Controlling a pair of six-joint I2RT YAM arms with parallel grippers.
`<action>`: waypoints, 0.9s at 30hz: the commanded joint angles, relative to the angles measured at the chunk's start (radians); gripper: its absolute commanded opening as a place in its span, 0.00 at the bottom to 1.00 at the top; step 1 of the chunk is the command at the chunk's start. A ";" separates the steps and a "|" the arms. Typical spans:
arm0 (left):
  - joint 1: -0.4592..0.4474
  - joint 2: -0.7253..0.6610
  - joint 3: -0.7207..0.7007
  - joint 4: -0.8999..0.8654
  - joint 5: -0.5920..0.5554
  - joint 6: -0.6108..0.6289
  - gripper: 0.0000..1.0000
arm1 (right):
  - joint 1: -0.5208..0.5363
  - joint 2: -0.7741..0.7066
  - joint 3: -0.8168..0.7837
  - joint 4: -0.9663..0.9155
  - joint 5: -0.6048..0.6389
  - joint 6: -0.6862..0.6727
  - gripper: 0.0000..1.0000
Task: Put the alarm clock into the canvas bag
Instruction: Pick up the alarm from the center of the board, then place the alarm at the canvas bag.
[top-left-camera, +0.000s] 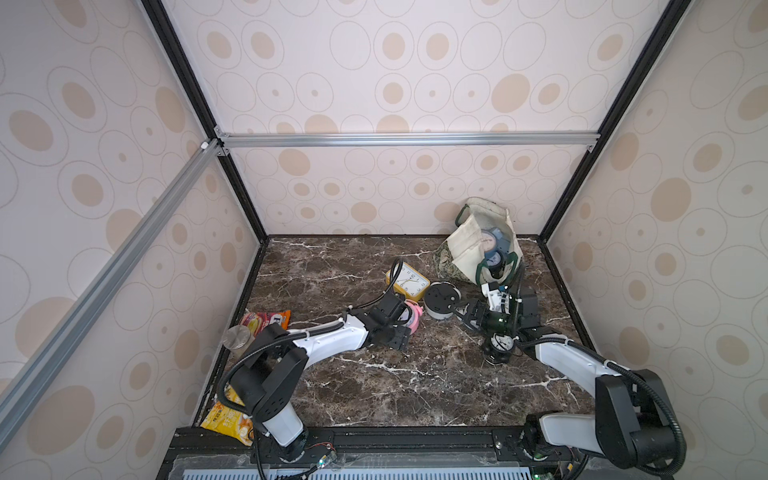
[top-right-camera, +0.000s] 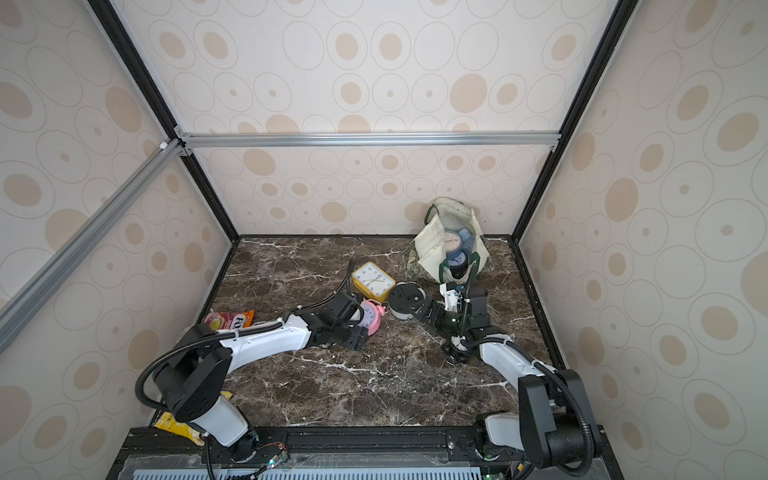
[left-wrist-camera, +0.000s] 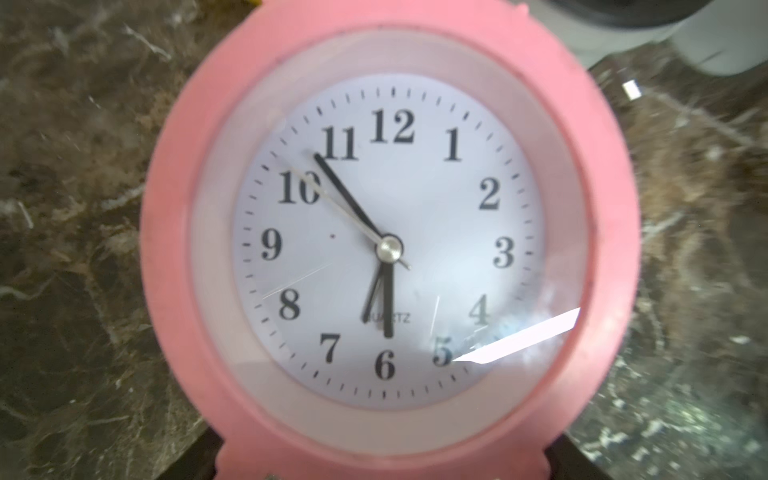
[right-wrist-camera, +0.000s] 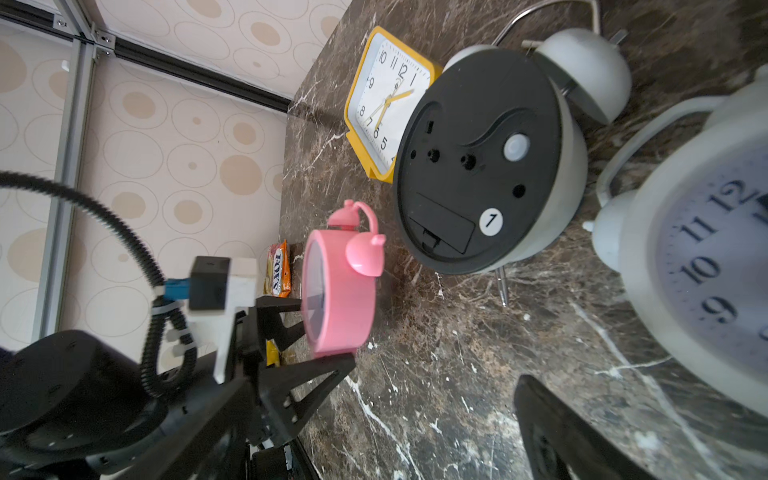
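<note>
Although clocks (top-left-camera: 487, 238) already lie in the canvas bag (top-left-camera: 465, 249) at the back right of the marble table (top-left-camera: 415, 374), we judge the job midway: our left gripper (right-wrist-camera: 326, 332) clasps the pink alarm clock (right-wrist-camera: 345, 286) mid-table, well apart from the bag, while our right gripper (top-left-camera: 461, 313) hangs open, empty.

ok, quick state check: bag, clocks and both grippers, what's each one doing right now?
canvas bag: open, clocks inside.
pink clock: face up, between the left gripper's fingers.
left gripper: closed on the pink clock.
right gripper: open, empty.
grey clock: black back showing, face hidden.
yellow clock: face up.
white clock: face showing, under the right arm.
</note>
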 joint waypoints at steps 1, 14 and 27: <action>0.004 -0.120 -0.065 0.145 0.106 0.049 0.62 | 0.028 0.038 0.041 0.054 -0.049 0.022 1.00; -0.054 -0.383 -0.270 0.365 0.181 0.225 0.61 | 0.123 0.054 0.158 0.053 -0.088 0.077 0.93; -0.098 -0.388 -0.285 0.364 0.118 0.271 0.60 | 0.202 0.038 0.200 -0.011 -0.073 0.055 0.69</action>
